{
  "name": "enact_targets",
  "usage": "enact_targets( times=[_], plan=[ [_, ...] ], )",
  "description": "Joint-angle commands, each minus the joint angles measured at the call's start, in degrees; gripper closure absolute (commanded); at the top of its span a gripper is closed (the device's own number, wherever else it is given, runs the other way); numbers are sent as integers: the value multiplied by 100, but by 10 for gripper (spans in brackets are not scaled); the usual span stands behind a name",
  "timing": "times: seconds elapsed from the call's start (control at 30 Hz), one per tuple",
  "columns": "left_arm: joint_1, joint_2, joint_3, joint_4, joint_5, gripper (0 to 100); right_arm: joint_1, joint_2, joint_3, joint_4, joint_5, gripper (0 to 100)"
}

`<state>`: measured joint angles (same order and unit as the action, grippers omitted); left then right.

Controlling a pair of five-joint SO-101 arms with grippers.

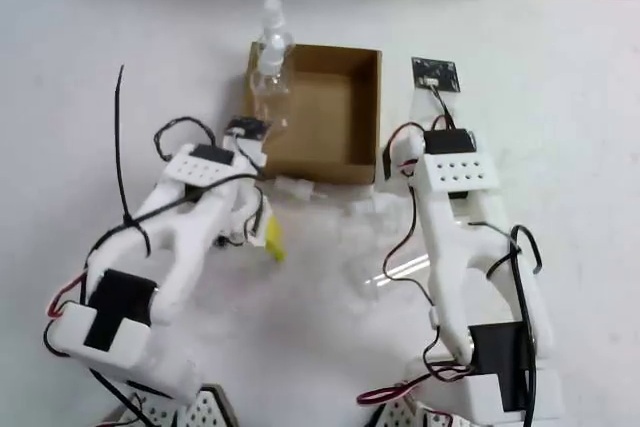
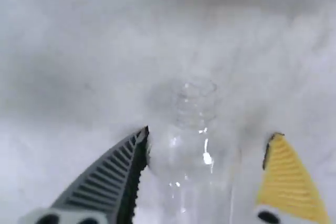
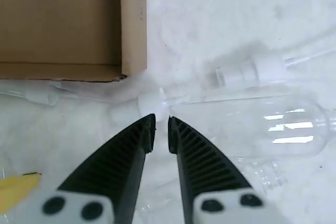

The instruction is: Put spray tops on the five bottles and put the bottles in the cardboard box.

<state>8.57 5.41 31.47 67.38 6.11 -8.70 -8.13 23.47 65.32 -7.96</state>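
White bench [image 1: 560,97] carries a brown cardboard box [image 1: 320,162] at twelve o'clock. Left wrist view: the left hand [image 2: 210,132] is spread wide around an uncapped clear plastic bottle [image 2: 199,153], its neck pointing away. Right wrist view: the right hand [image 3: 160,121] is nearly closed and empty, just short of a clear bottle lying crosswise [image 3: 262,124].

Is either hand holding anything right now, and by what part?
Nothing is gripped. The open left hand straddles a clear bottle below its neck; the right hand is empty.

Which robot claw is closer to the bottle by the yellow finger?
Left. The left gripper, open, straddles that bottle; the right gripper sits apart, near a corner of the cardboard box.
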Motion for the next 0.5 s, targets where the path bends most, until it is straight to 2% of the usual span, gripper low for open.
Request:
enact_targets(
  times=[0.0, 0.3, 0.47],
  plan=[
    [-207, -48, -633, 352, 105, 672, -48, -48, -53, -57, 53, 979],
    [-303, -48, -870, 782, 141, 675, -48, -48, -62, -66, 53, 979],
    [-303, -48, -695, 721, 158, 675, -48, -48, -62, -66, 53, 979]
  ],
)
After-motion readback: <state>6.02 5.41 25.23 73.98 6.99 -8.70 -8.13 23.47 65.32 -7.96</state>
